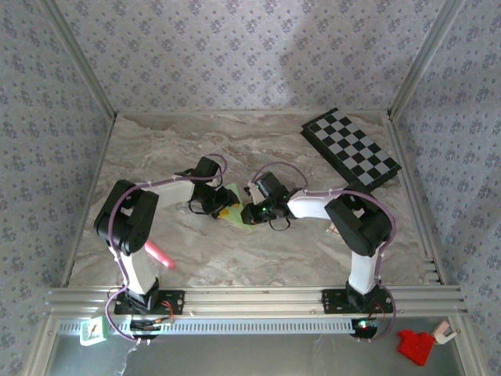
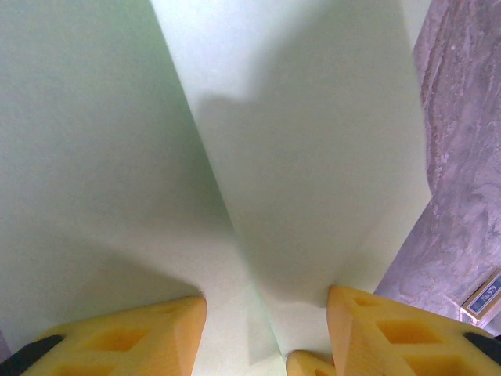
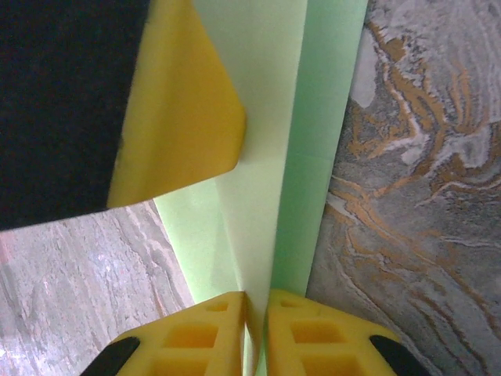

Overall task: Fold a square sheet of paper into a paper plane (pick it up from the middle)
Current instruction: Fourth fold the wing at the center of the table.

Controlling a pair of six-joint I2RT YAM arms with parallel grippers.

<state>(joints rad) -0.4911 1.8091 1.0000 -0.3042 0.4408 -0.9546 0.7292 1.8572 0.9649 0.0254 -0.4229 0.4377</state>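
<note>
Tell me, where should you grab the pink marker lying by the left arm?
Probably around its middle, coming straight down from above. The pink marker lies flat and slanted on the table, so squeeze across its narrow width. One end hides behind the left arm, so keep toward the free lower end.

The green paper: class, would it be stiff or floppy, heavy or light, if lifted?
Probably floppy: the paper bows in soft curves. Likely light, being thin. Its sharp fold lines may stiffen it lengthwise.
</note>
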